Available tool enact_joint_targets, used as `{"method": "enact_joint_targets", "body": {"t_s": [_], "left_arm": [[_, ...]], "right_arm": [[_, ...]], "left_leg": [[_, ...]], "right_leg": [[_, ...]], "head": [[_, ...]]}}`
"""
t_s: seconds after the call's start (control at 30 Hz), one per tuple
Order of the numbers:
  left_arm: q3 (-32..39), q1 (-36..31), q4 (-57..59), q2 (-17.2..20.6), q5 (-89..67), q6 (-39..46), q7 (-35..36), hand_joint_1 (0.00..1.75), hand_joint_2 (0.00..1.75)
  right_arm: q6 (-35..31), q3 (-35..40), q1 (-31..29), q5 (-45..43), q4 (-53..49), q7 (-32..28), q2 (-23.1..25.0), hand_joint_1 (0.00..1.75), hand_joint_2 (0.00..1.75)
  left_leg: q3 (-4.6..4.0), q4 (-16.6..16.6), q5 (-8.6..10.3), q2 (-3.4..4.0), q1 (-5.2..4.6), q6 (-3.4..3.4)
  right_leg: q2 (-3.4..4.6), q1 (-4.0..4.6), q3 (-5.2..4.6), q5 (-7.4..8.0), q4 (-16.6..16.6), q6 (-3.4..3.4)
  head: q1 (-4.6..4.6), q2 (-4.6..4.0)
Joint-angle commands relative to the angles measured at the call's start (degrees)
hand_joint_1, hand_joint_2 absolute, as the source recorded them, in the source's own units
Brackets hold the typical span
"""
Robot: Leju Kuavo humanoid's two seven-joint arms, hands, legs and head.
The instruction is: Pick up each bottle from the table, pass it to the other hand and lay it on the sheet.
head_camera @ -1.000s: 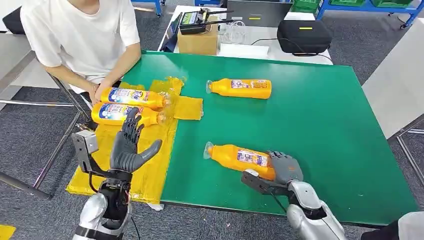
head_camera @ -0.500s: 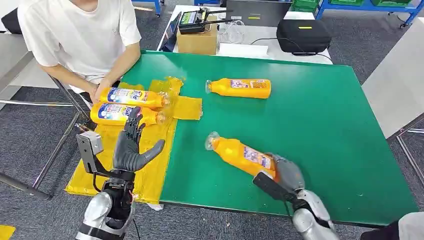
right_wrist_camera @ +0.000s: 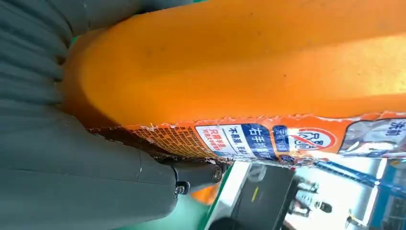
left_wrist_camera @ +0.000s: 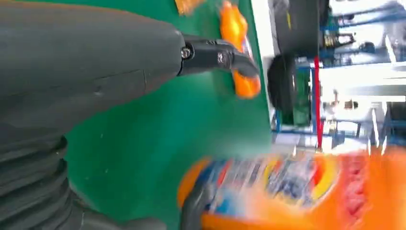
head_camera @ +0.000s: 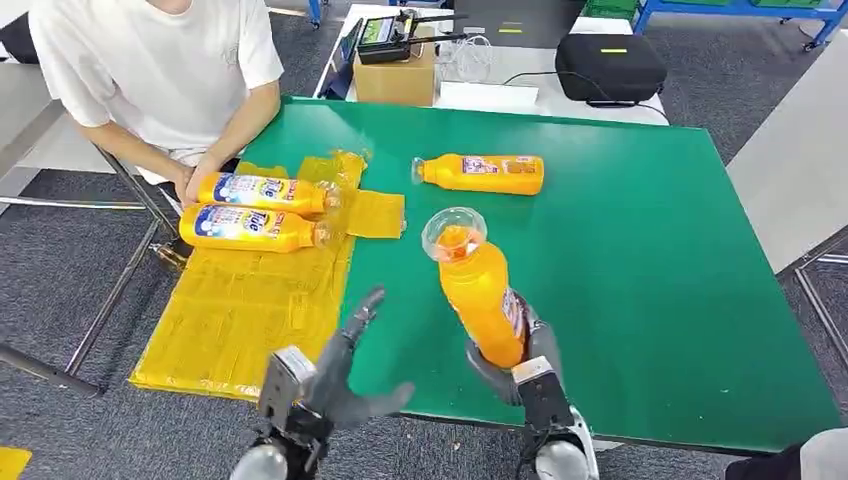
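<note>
My right hand grips the lower end of an orange bottle and holds it up above the green table, its clear cap end pointing up toward me. In the right wrist view the bottle lies across my fingers. My left hand is open with its fingers spread, just left of the held bottle, apart from it. Its wrist view shows that bottle blurred and close. Two bottles lie on the yellow sheet. Another bottle lies on the table's far middle.
A person in a white shirt sits at the table's far left, hands beside the two bottles on the sheet. A cardboard box and a black case stand on the white table beyond. A grey panel lies to the right.
My right hand has lifted the near bottle off the table and tipped it up. My left hand has moved from over the sheet rightward and lower, toward that bottle.
</note>
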Motion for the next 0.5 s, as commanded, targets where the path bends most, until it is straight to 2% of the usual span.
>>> {"method": "enact_joint_targets", "body": {"t_s": [0.03,0.13,0.3,0.5], "left_arm": [[-5.8,-2.1,-2.1,3.5,-0.5,-5.6,-5.7,0.0,1.75],[-4.8,-1.9,-3.9,2.3,-0.9,-5.8,-4.8,0.0,1.75],[0.6,-1.8,-2.0,-1.2,4.9,-1.9,-1.8,0.0,1.75],[1.0,-3.0,-1.2,-1.2,10.3,-4.6,-1.5,0.0,1.75]], "right_arm": [[1.3,11.9,-7.7,12.2,9.0,2.3,-0.3,1.75,1.75],[2.9,12.3,-7.5,9.6,11.0,0.4,1.8,1.75,1.75],[1.1,15.3,-6.1,11.3,9.1,2.0,1.5,1.75,1.75],[0.0,17.4,-8.4,12.6,13.2,3.4,1.8,1.75,1.75]], "left_leg": [[0.14,-0.1,0.02,0.18,0.04,0.11],[0.14,-0.1,0.04,0.13,0.05,0.13],[0.17,-0.1,0.03,0.06,0.04,0.12],[0.14,-0.1,0.07,-0.01,0.04,0.12]], "right_leg": [[0.21,0.08,0.02,0.08,-0.1,-0.24],[0.15,0.1,0.07,0.06,-0.1,-0.24],[0.06,0.07,0.15,0.0,0.0,-0.19],[0.02,0.08,0.12,0.03,-0.1,-0.22]], "head": [[0.0,0.0],[0.0,0.0],[0.0,0.0],[0.0,0.0]]}}
